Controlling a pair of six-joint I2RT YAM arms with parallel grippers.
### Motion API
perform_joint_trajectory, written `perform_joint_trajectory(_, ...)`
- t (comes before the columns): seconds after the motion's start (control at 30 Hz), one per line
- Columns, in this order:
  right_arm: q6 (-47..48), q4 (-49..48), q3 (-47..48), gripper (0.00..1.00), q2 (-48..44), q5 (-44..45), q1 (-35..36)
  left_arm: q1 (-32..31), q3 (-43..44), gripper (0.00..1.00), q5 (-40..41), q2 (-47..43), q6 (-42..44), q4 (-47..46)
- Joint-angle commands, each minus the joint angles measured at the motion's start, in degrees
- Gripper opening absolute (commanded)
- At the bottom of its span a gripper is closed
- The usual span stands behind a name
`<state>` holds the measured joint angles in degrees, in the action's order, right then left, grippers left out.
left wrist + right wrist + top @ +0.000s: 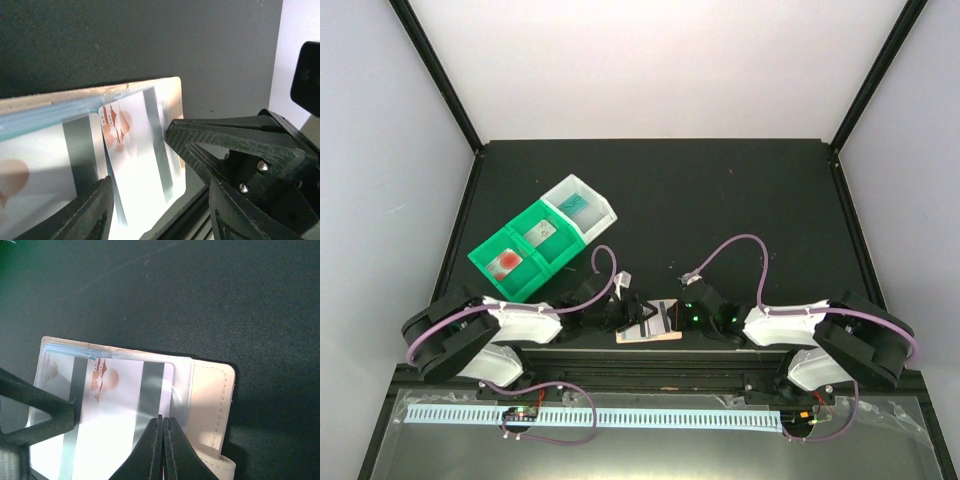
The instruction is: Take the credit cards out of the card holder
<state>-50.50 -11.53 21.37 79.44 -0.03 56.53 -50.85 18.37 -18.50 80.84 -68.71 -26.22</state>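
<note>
The card holder [650,328] lies open near the front edge, showing a peach rim [210,395] and a clear pocket. A white credit card [120,405] with a dark stripe and red-brown print sticks out of the pocket. It shows in the left wrist view as well, as the card [135,165]. My left gripper [160,182] is open and straddles this card, one finger [50,410] at its left edge. My right gripper [162,419] is shut, and its tips [172,131] rest at the card's right edge on the pocket. More cards lie in the bins.
Green bins [525,250] and a white bin [582,208] stand at the back left. They hold a teal card [575,205], a pale card [540,232] and a red-blotched card [505,262]. The table's front rail runs just below the holder.
</note>
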Motion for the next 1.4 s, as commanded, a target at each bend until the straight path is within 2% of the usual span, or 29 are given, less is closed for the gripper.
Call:
perform_joint_trajectory(0.0,-0.51,4.73,-2.50,0.01,1.33,-0.14,0.07,-1.17,0.35,0.55,-0.19,-3.84,-2.77,6.87)
perform_joint_trajectory(0.3,-0.57,4.39,-2.78,0.01,0.65,-0.12,0.05,-5.03,0.15,0.61,2.31,-3.62,-9.92,6.16)
perform_joint_trajectory(0.5,-0.56,4.14,-3.30,0.01,-0.17,0.08,0.02,-5.21,-0.35,0.50,2.81,-1.47,-12.37,2.80)
perform_joint_trajectory(0.9,-0.59,2.97,-4.13,0.01,-0.29,0.03,0.07,-6.88,-0.71,0.43,4.51,1.46,-15.19,-0.67)
perform_joint_trajectory(1.03,-0.57,2.77,-4.35,0.01,-0.23,-0.06,0.07,-7.33,-0.70,0.34,5.40,1.12,-15.32,-1.09)
perform_joint_trajectory(1.3,-0.88,3.40,-4.50,0.01,-0.26,0.49,0.07,-7.33,-1.32,0.02,7.45,-0.86,-14.15,0.91)
perform_joint_trajectory(1.37,-0.75,3.67,-4.40,0.01,-0.08,0.74,0.09,-7.33,-1.53,0.02,7.98,-1.23,-13.48,1.63)
